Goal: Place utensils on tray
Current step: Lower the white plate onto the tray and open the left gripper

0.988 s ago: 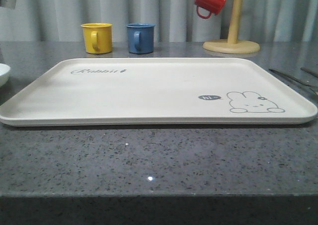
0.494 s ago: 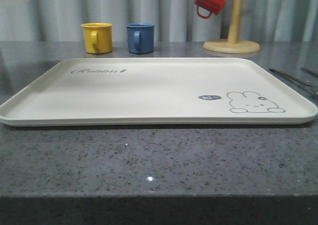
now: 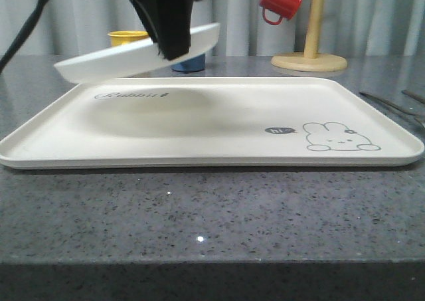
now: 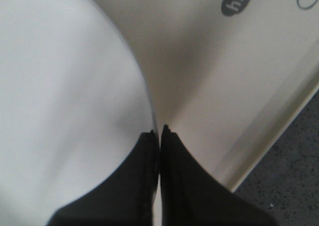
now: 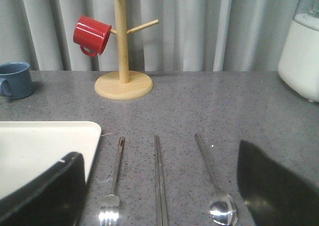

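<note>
The left gripper clamps the rim of a round white plate and holds it tilted in the air above the far left part of the cream tray, over the script "Rabbit" lettering. In the left wrist view its black fingers are pressed nearly together on the plate's edge, with the "hi" bubble on the tray below. Behind the plate stand a yellow mug and a blue mug, both partly hidden. A red mug hangs on a wooden mug tree. The rabbit drawing sits at the tray's near right corner. On the grey countertop just right of the tray lie the fork, the chopsticks and the spoon, side by side and apart. The right gripper stands spread wide above them, holding nothing.
</note>
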Motion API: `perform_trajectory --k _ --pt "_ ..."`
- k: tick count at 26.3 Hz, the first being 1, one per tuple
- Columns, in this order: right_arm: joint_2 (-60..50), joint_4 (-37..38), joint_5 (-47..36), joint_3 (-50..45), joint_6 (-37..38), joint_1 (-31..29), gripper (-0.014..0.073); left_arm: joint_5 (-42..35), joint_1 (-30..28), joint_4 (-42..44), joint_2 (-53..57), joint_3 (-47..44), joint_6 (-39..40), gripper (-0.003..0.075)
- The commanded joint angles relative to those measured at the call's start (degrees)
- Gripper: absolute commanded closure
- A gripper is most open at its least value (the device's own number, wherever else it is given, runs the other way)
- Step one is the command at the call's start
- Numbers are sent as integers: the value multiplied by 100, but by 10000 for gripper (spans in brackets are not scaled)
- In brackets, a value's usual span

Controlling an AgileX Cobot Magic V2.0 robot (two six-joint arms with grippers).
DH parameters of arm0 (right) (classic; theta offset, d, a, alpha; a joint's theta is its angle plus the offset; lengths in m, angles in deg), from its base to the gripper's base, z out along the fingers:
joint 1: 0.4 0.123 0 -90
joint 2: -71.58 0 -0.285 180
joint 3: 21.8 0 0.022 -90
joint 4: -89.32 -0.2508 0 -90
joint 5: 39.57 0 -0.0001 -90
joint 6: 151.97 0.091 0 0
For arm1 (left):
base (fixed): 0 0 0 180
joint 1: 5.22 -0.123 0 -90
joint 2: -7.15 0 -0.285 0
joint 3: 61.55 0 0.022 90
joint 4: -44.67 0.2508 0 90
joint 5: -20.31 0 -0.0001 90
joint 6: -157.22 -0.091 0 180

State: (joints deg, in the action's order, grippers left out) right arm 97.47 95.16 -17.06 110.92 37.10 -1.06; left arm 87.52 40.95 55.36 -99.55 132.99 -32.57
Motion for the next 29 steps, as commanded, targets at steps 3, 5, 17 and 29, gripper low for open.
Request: perform_trajectory --k 3,5,17,29 --pt "102 44 -479 202 -29 8 -46 -22 35 25 -191 203 70 738" --pt "102 44 -479 202 -29 8 -46 19 35 13 -334 203 70 738" --pt "102 44 -479 202 -29 8 -46 486 12 -300 -680 257 70 414" --pt "102 44 -479 202 -29 8 -46 527 -392 -396 284 797 107 659"
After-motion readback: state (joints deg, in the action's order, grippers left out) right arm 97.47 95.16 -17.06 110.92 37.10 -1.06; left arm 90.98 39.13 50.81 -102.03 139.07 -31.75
